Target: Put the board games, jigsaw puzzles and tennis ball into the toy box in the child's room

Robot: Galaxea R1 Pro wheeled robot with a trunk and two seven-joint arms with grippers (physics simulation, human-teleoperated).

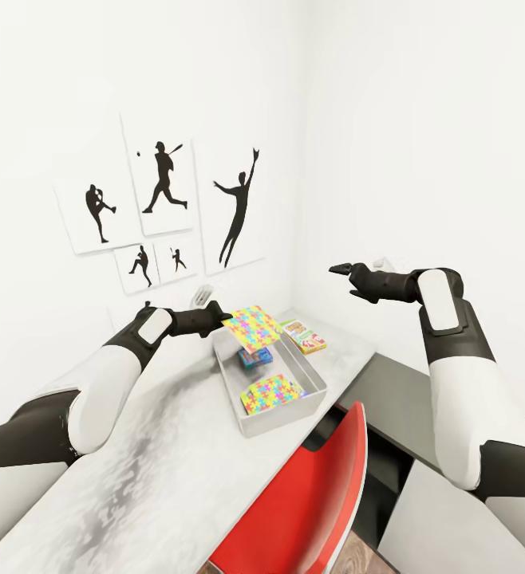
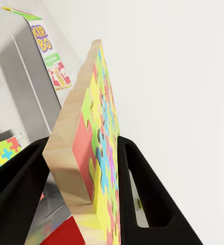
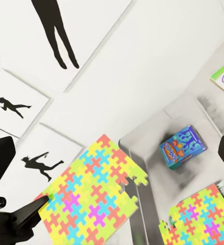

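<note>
My left gripper is shut on the edge of a multicoloured jigsaw puzzle, holding it tilted over the far end of the grey toy box on the white table. In the left wrist view the puzzle sits clamped between both black fingers. Inside the box lie a blue board game and a second jigsaw puzzle. The Skip-Bo board game lies on the table just beyond the box. My right gripper hangs open and empty, high above the table's right end.
A red chair stands against the table's near edge, below the box. Black-and-white baseball pictures hang on the wall behind the table. A lower dark grey and white surface runs under my right arm.
</note>
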